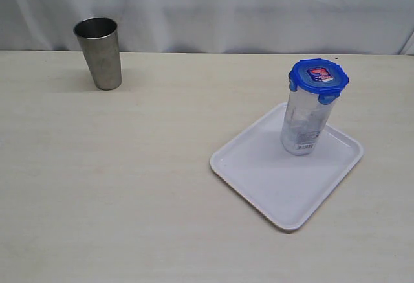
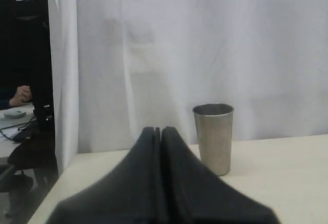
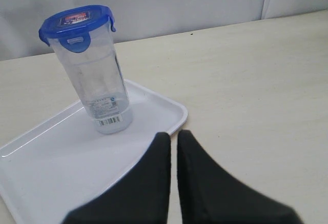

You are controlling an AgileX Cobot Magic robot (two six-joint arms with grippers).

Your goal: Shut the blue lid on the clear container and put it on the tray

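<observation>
Clear container (image 1: 306,122) upright on white tray (image 1: 259,173), towards its far side. Blue lid (image 1: 318,78) seated on the container's mouth, sticker facing up.

Right gripper (image 3: 173,134): fingers drawn together with only a thin slit between them, nothing pinched. Tips are well short of the tray and above table height. The container stands ahead of them, clear of contact.

Left gripper (image 2: 158,129): fingers pressed together, empty. Steel tumbler (image 2: 213,138) upright on the table (image 1: 129,186) far ahead of it, well apart from the tray.
</observation>
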